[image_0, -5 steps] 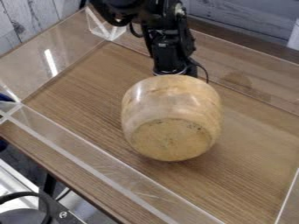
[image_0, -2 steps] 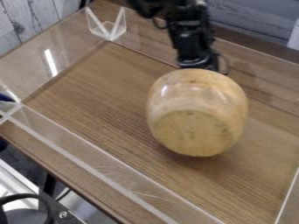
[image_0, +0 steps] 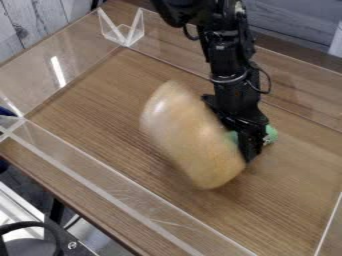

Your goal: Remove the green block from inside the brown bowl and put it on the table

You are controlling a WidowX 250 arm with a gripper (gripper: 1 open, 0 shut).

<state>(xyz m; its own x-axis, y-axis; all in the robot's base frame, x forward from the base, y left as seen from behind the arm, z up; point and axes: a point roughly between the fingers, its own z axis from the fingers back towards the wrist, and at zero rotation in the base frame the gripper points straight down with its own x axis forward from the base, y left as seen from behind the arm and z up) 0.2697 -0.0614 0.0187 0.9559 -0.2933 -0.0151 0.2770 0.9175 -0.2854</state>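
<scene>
**Bowl blurred mid-table, green block showing by the gripper**

Your brown bowl [image_0: 191, 135] is a motion-blurred tan smear near the middle of the table [image_0: 94, 110], tipped over, w/ its base or side toward the camera; can't tell which. Just right of it your gripper [image_0: 249, 140] points steeply down, black fingers low by the bowl's right edge. Jaws: can't tell from this view whether they're open or closed, too dark and partly against the blur. The green block [image_0: 269, 137] peeks out as a small bright patch right beside the fingertips, at table level, outside the bowl's outline. Whether the fingers touch it, can't tell. 1 clear acrylic wall [image_0: 80, 190] runs along the near-left edge.
</scene>
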